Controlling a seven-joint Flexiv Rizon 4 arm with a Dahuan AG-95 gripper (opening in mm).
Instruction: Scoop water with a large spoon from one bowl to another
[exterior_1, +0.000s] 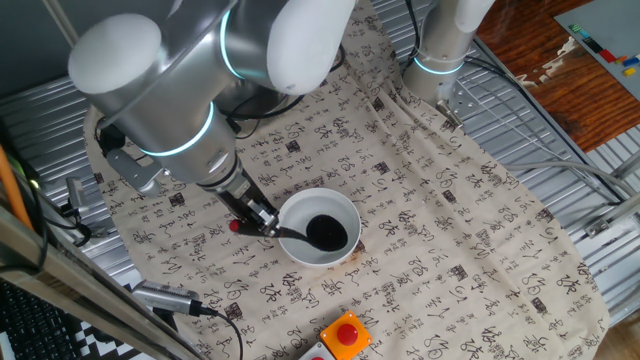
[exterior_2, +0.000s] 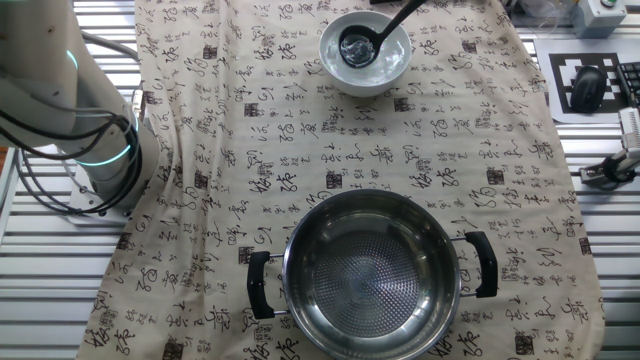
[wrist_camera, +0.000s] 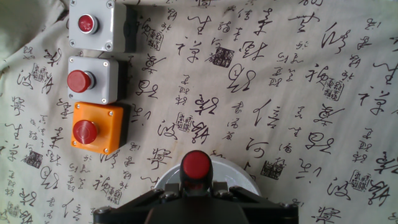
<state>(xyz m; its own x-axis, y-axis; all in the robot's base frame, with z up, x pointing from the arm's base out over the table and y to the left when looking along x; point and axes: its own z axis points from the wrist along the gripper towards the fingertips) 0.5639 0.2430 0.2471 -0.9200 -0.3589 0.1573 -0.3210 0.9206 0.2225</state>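
Gripper: lower centre-left of one fixed view, at the end of the grey arm; fingers closed on the ladle handle near its red end.

Ladle: black; deep round scoop sits inside the white bowl, handle slanting out over the bowl's left rim to the gripper. In the other fixed view the scoop lies low in the bowl, with the handle running up and right out of frame. In the hand view only the red tip shows, bottom centre.

White bowl: lower centre of one fixed view; top centre of the other fixed view; holds liquid around the scoop.

Steel pot: two black side handles, bottom centre of the other fixed view, well apart from the bowl; looks empty.

Cloth: beige with black calligraphy, covers the table.

Button boxes: two grey, one orange, left of the hand view.
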